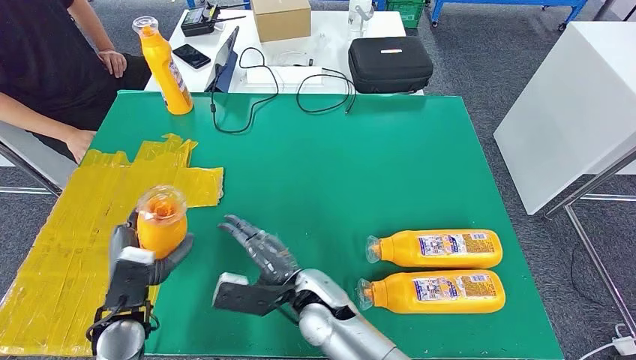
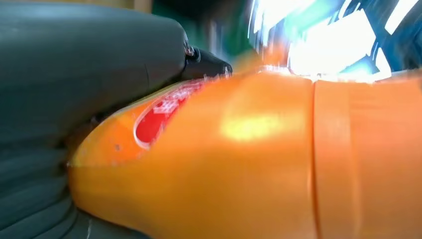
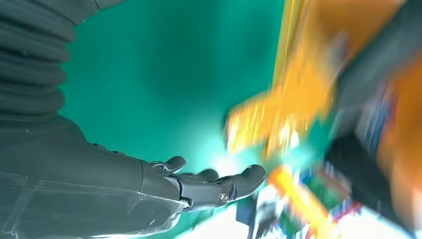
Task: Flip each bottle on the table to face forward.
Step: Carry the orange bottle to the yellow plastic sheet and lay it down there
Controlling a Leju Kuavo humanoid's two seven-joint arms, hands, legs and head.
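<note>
My left hand (image 1: 135, 259) grips an orange bottle (image 1: 160, 220) tilted above the yellow taped patch (image 1: 82, 232), its clear cap toward the camera. In the left wrist view the bottle (image 2: 239, 159) sits close against my thumb (image 2: 89, 69). My right hand (image 1: 262, 251) hovers open over the green table (image 1: 337, 165), fingers spread, holding nothing; the right wrist view shows its fingers (image 3: 219, 186) extended. Two orange bottles lie on their sides at the front right, one (image 1: 439, 248) behind the other (image 1: 435, 292), labels up. Another orange bottle (image 1: 163, 67) stands upright at the far left corner.
A person (image 1: 52, 67) sits at the far left, one hand (image 1: 79, 142) by the table edge. Behind the green table, a white table (image 1: 330, 34) carries a black case (image 1: 390, 64), a cardboard box (image 1: 281, 19), a tablet, a phone and cables (image 1: 255, 97).
</note>
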